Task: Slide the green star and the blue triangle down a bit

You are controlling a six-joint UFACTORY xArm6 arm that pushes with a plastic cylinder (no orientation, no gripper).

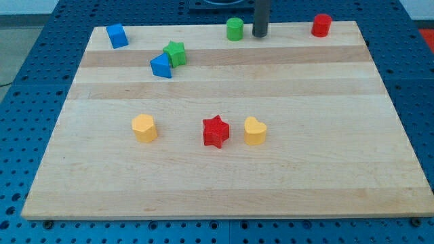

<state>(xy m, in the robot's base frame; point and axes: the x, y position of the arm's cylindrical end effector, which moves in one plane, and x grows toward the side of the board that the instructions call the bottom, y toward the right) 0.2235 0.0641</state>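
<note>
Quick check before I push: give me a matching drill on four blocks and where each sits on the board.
Things:
1. green star
2. red cylinder
3. red star
4. blue cube

Places:
A. top corner at the view's right
B. top corner at the view's left
C. touching the blue triangle
D. between two yellow blocks

My tip rests right of the green cylinder.

Pairs: 1-C, 2-A, 3-D, 4-B
</note>
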